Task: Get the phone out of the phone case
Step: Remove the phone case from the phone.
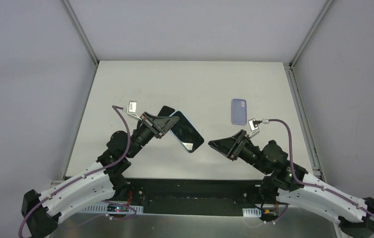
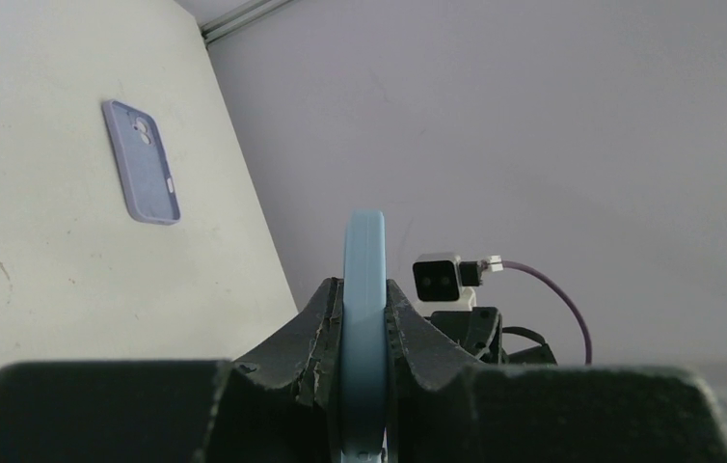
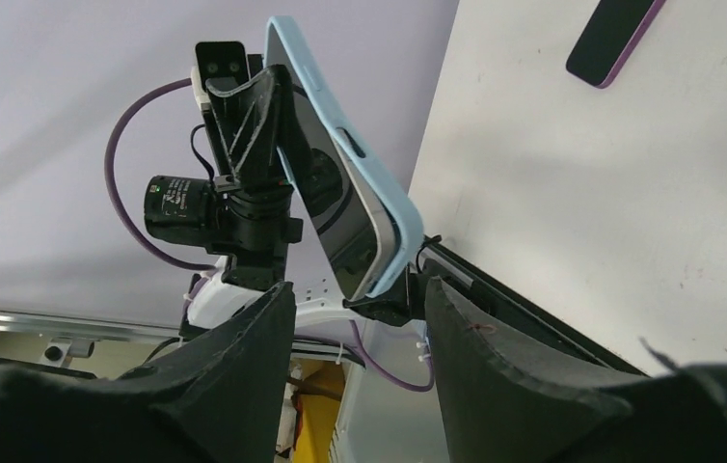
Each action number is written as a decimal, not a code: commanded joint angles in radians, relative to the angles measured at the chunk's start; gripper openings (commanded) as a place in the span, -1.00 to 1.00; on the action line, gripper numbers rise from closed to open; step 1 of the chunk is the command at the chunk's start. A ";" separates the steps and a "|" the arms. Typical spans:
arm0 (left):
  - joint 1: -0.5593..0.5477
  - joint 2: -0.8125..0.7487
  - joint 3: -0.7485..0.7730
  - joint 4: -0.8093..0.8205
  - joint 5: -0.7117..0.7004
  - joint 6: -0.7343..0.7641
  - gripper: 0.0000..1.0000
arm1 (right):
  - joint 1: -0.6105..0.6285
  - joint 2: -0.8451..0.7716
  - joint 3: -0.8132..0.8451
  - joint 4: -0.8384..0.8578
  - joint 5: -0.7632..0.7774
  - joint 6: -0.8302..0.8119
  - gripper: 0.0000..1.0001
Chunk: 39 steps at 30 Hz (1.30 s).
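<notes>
I have the phone [image 1: 187, 133], its free end already lifted out of its blue case [image 2: 363, 280], clamped edge-on in the left gripper [image 1: 169, 124] and held up off the table [image 1: 125, 89]. The right gripper [image 1: 217, 145] faces its free end, jaws apart, holding nothing. I judge this is the approach before pulling the phone out. Next I must grip the phone's raised end and pull it out of the case.

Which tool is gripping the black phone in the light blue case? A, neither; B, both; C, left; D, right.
C: the left tool is clamped on the black phone in the light blue case; the right tool stands open, apart from it.
</notes>
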 commanded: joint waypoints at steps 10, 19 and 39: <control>-0.004 0.022 0.046 0.125 -0.070 -0.038 -1.00 | -0.002 0.136 -0.065 0.274 0.002 0.116 0.11; -0.004 0.030 0.060 0.125 -0.071 -0.052 -1.00 | -0.001 0.113 -0.088 0.233 0.055 0.120 0.05; -0.003 0.046 0.073 0.125 -0.067 -0.064 -1.00 | 0.009 0.121 -0.093 0.221 0.036 0.108 0.03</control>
